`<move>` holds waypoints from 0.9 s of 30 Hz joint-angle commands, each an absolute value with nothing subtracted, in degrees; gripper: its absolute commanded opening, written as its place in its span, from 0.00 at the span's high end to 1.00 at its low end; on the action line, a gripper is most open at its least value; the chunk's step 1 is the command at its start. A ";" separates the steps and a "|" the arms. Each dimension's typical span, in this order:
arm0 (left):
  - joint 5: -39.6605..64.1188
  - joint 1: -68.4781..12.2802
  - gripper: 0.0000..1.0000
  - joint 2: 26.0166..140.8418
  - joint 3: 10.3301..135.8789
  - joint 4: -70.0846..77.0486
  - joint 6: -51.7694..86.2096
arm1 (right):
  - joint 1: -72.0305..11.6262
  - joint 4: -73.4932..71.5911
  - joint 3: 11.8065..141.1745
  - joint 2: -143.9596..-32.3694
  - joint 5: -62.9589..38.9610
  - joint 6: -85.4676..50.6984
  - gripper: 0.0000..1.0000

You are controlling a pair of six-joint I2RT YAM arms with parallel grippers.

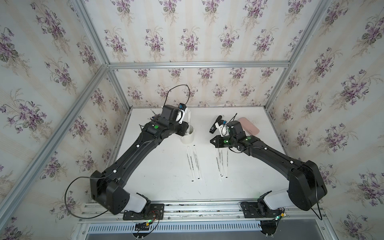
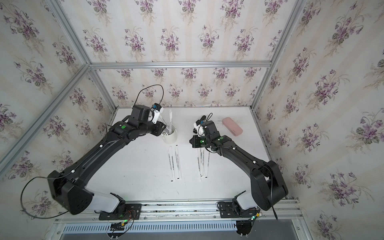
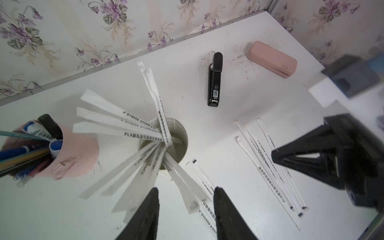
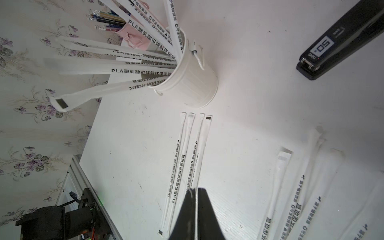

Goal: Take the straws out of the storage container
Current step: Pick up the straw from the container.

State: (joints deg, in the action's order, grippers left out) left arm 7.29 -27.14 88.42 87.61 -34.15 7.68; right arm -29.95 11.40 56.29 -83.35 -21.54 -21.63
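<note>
- White paper-wrapped straws (image 3: 143, 133) with black print fan out of the small white cylindrical storage container (image 4: 193, 83). It stands toward the back of the white table (image 1: 166, 187), just beside a pink pen cup (image 3: 79, 153).
- More straws lie flat in front of the storage container in two groups, one (image 1: 193, 162) near its base and one (image 1: 221, 162) nearer the right arm.
- Left gripper (image 3: 186, 188) hovers above the fan with its jaws well apart. A few straw ends show between the fingers in the wrist view, but none is pinched.
- Right gripper (image 4: 195, 189) hangs over the table, apart from the storage container. Its jaws are drawn almost together with only a pale sliver between, and nothing looks gripped.
- Step in hand, as I judge it: mid-task, with the left arm lining up on another straw and many left inside.
- Next move calls for settling onto one wrapper end, closing gently, and lifting along its lean, so the light container neither tips nor sheds neighbouring straws.
</note>
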 commanded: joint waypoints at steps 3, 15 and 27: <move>3.91 -27.25 0.56 101.82 101.20 -43.65 9.81 | -29.99 9.05 55.52 -83.36 -20.57 -20.69 0.90; -0.69 -26.99 0.57 116.31 112.24 -47.61 9.87 | -29.97 9.36 55.08 -84.11 -20.13 -19.09 0.90; 2.56 -25.58 0.68 122.57 116.87 -48.02 9.32 | -29.97 9.35 55.24 -85.10 -20.54 -18.83 0.90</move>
